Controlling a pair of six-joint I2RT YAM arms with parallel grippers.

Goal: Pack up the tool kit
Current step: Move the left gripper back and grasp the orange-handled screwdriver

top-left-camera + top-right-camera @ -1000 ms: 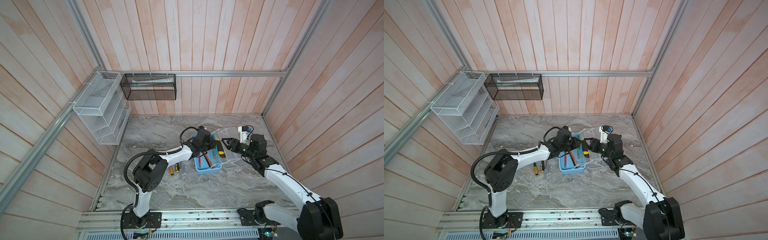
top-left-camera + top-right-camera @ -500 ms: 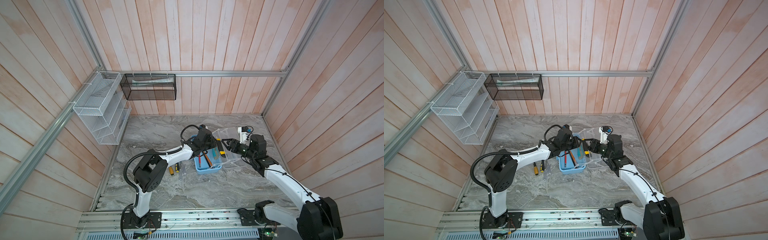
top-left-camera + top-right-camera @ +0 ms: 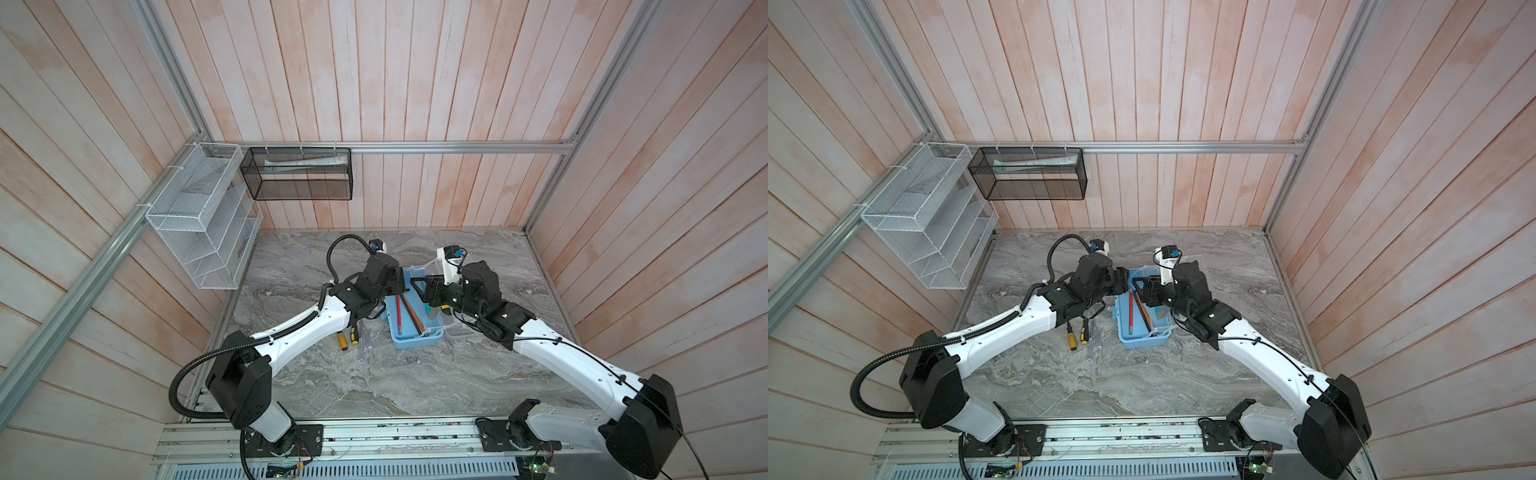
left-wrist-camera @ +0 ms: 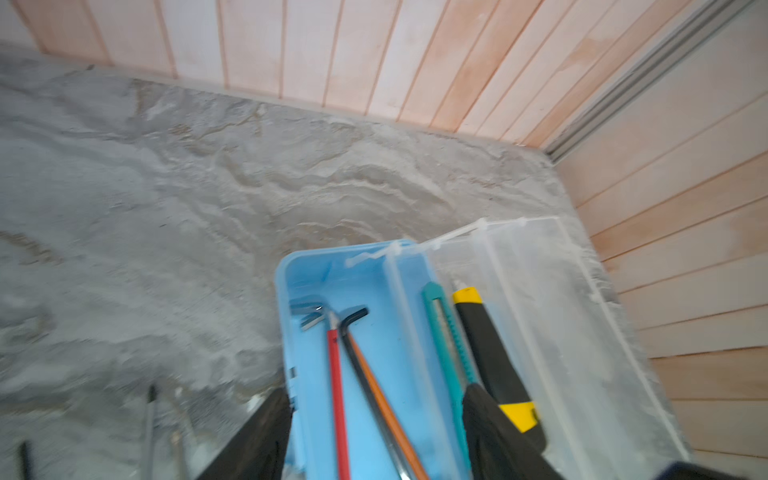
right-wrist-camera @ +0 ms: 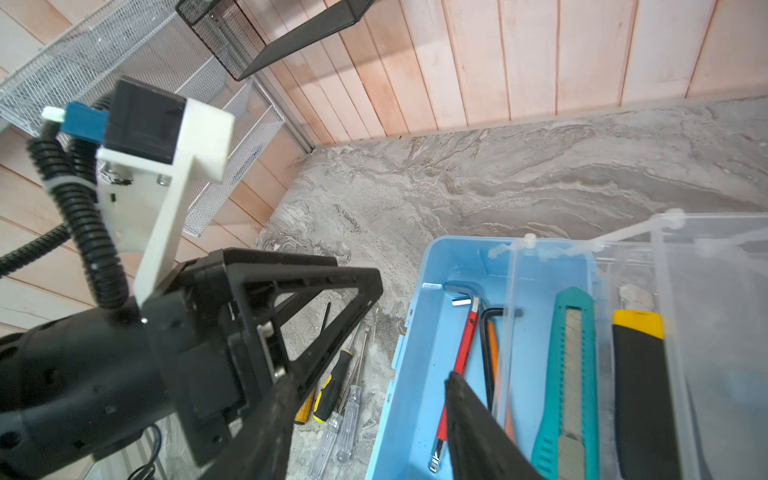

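Blue tool box [image 4: 357, 274] under left pincer [image 4: 376, 392], jaws spread empty, right pincer [image 5: 369, 376] seemingly likewise

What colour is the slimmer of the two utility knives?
The slim plastic utility knife is teal, clearest in the right wrist view.

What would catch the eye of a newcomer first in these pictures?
The open blue tool box in the middle of the marble table stands out, holding hex keys and a teal utility knife. The left gripper and right gripper hang open over its far end. Several screwdrivers lie unpacked beside it.
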